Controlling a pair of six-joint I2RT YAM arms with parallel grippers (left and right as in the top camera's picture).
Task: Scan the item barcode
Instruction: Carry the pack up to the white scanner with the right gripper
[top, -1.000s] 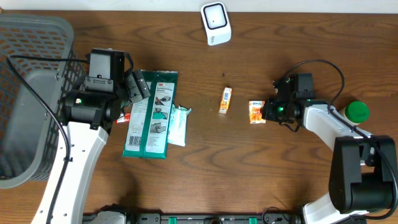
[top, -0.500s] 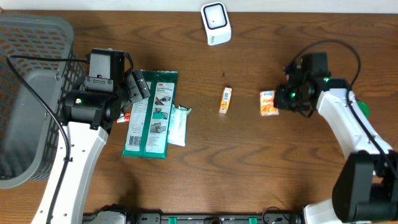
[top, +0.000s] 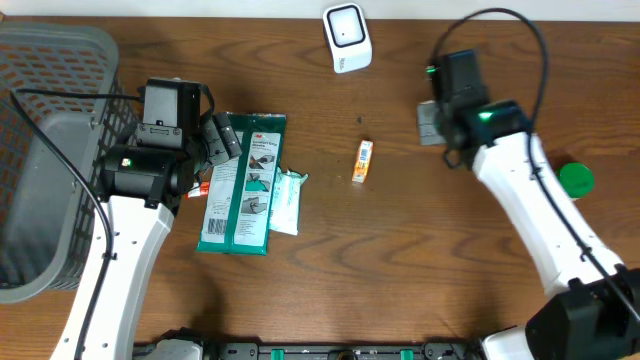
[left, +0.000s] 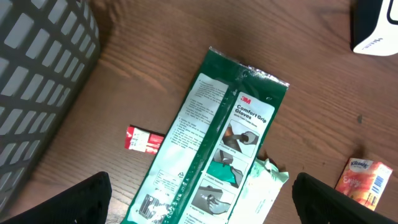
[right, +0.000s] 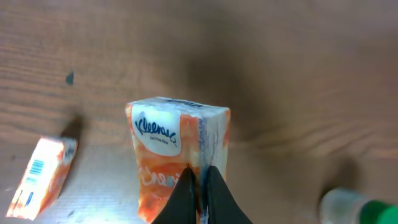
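Note:
My right gripper (right: 200, 177) is shut on the edge of an orange and white Kleenex tissue pack (right: 168, 146), held up off the table. From overhead the pack (top: 430, 122) hangs under that gripper (top: 440, 118), right of the white barcode scanner (top: 347, 38) at the back edge. My left gripper (left: 202, 208) stands open with nothing between its fingers, above a green glove package (left: 211, 143). From overhead the left gripper (top: 222, 140) is at the top left corner of that package (top: 243, 180).
A second small orange pack (top: 362, 160) lies mid-table. A white wipes pack (top: 287, 200) lies against the green package, and a small red packet (left: 144, 139) lies on its left. A grey basket (top: 50, 150) fills the left edge. A green-capped bottle (top: 575, 179) stands at the right.
My right gripper has lifted the tissue pack off the table and carried it back. The left arm has not moved.

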